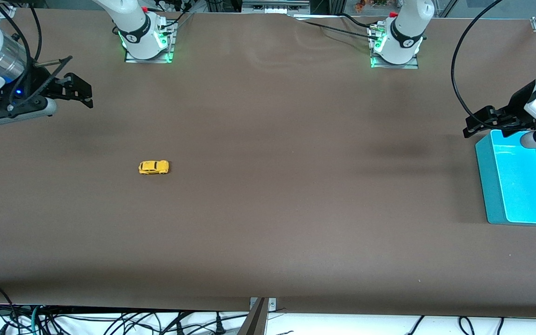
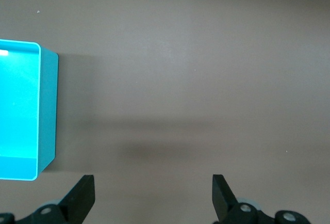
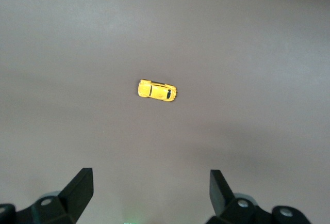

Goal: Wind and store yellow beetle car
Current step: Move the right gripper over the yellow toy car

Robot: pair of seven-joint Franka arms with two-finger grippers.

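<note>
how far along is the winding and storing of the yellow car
Nothing looks done yet. The yellow beetle car sits alone on the table toward the right arm's end. Both hands are open and empty: right hand above the table, left hand by the teal bin. Picking, winding and storing remain.

White arms, black fingers (image 3: 77,188); black cables

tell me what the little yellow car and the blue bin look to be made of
Yellow beetle car: likely painted die-cast metal or hard plastic; glossy, evenly bright body, dark windows. Blue bin: probably moulded plastic; smooth uniform turquoise walls, rounded corners, soft sheen inside.
</note>
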